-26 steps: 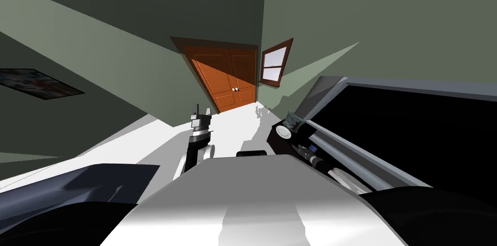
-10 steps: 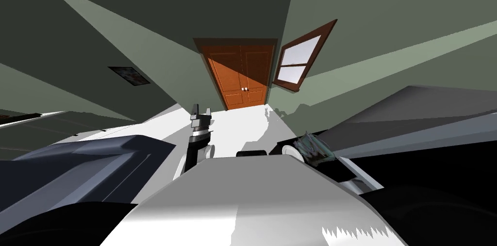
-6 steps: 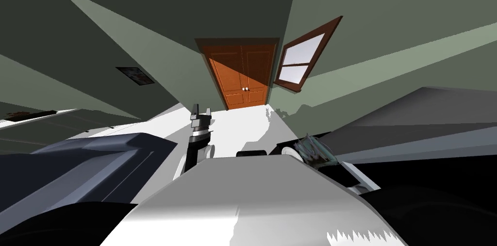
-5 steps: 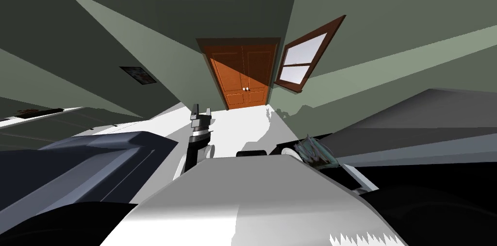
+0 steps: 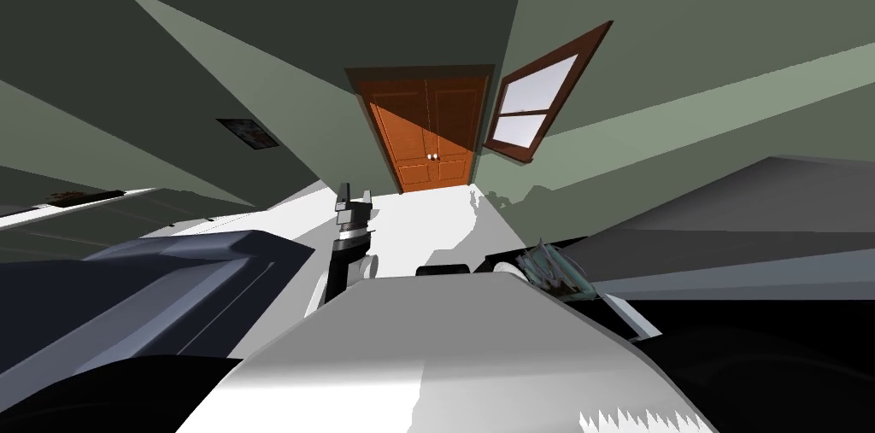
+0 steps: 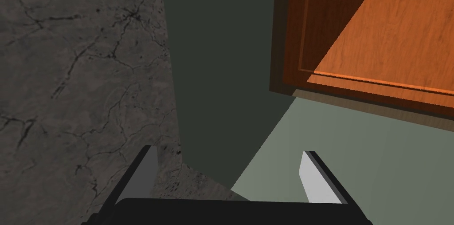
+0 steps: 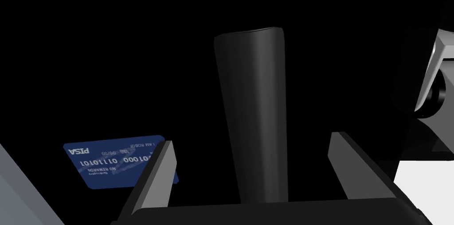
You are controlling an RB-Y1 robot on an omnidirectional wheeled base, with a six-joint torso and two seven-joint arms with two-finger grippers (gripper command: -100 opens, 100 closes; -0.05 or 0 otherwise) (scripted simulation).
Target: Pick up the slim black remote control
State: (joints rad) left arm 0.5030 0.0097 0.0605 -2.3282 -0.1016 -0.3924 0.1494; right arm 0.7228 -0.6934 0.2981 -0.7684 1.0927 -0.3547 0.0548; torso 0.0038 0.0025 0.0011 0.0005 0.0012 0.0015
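Observation:
In the right wrist view a slim black remote (image 7: 255,111) lies lengthwise on a black surface (image 7: 111,58). It runs straight out from between the fingers of my right gripper (image 7: 252,142). That gripper is open, with a gap on each side of the remote. A blue card (image 7: 113,164) with white digits lies flat beside one of its fingers (image 7: 162,169). My left gripper (image 5: 355,193) is raised in front of my chest, and its fingers (image 6: 144,171) stand open with nothing between them.
A dark sofa (image 5: 171,283) is at my left. A clear glass thing (image 5: 551,270) and a white plate (image 5: 510,266) sit on the black top (image 5: 752,351) at my right. White floor (image 5: 410,223) runs to a brown double door (image 5: 427,133) beside a window (image 5: 530,99).
My head view has swung round: the sofa now takes more of the left, and the black top's far end has slipped behind my chest. The left arm keeps its pose.

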